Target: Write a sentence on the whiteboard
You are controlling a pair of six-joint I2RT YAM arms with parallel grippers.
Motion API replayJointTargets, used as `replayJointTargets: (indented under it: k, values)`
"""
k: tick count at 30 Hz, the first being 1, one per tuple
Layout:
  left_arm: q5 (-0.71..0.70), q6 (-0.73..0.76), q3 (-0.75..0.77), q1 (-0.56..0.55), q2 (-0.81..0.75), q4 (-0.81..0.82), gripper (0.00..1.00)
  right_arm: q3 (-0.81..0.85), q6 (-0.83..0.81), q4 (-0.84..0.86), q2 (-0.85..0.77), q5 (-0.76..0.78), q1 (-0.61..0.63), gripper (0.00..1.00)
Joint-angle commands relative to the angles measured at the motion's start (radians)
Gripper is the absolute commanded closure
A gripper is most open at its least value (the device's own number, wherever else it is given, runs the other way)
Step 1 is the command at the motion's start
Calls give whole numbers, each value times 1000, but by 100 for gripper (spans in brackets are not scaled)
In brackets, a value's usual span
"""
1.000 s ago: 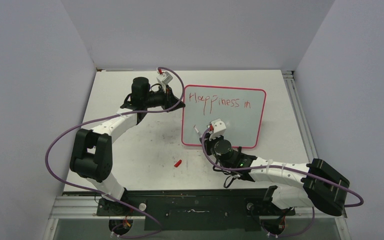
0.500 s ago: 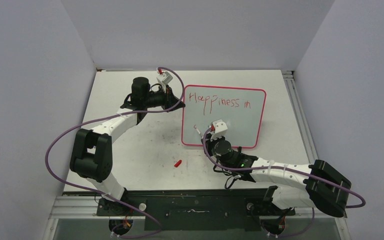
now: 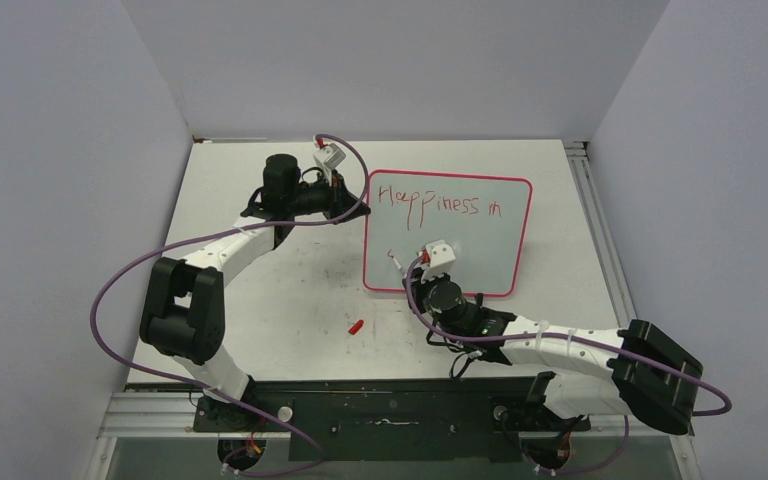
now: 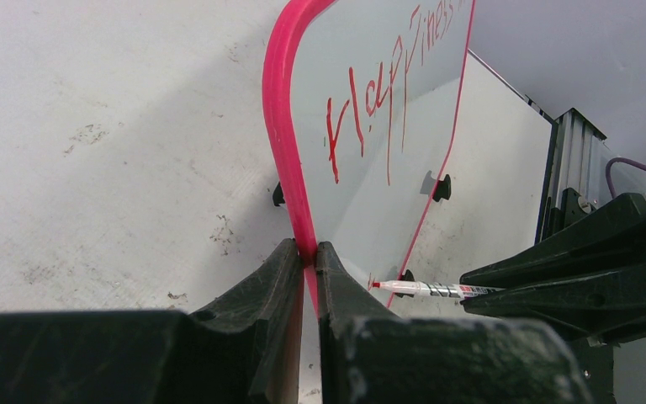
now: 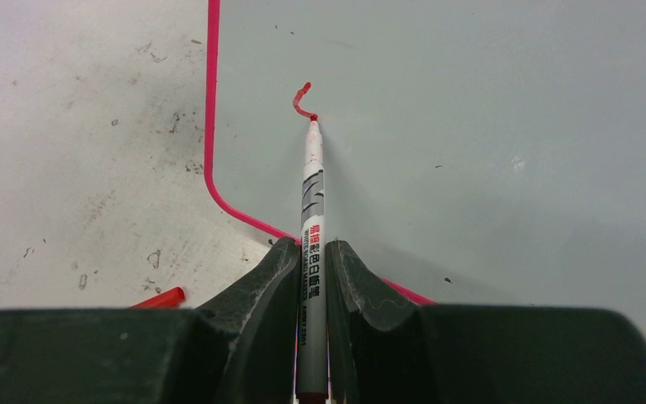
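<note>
The whiteboard (image 3: 480, 255) lies right of centre, pink-rimmed, on small black feet (image 4: 442, 187). The sentence (image 3: 438, 203) runs along its top in red, reading "Happiness in"; the left wrist view shows its first letters (image 4: 370, 105). My left gripper (image 3: 360, 207) (image 4: 305, 252) is shut on the board's left rim. My right gripper (image 3: 412, 270) (image 5: 309, 248) is shut on a white marker (image 5: 312, 189) (image 4: 433, 290). The marker's red tip touches the board's lower left, at the end of a short curved red stroke (image 5: 302, 98).
A red marker cap (image 3: 356, 326) (image 5: 158, 298) lies on the scuffed white tabletop (image 3: 280, 290) just in front of the board's lower left corner. Grey walls enclose the table on three sides, and a metal rail (image 3: 595, 215) runs along its right edge.
The right arm's wrist and elbow have drifted slightly toward the near edge, with the marker tip still at the board's lower left. The left arm has not moved.
</note>
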Motion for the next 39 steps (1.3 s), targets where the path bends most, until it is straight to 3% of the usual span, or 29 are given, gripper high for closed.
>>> replayJointTargets:
  k: [1, 16, 39]
  values:
    - [29, 15, 22, 3, -57, 50, 100, 3, 13, 28, 21, -2, 14, 95]
    - [29, 15, 21, 2, -56, 50, 100, 10, -9, 18, -101, 88, 40, 95]
    - [32, 15, 20, 2, -54, 51, 100, 29, -15, -8, -25, 97, 18, 95]
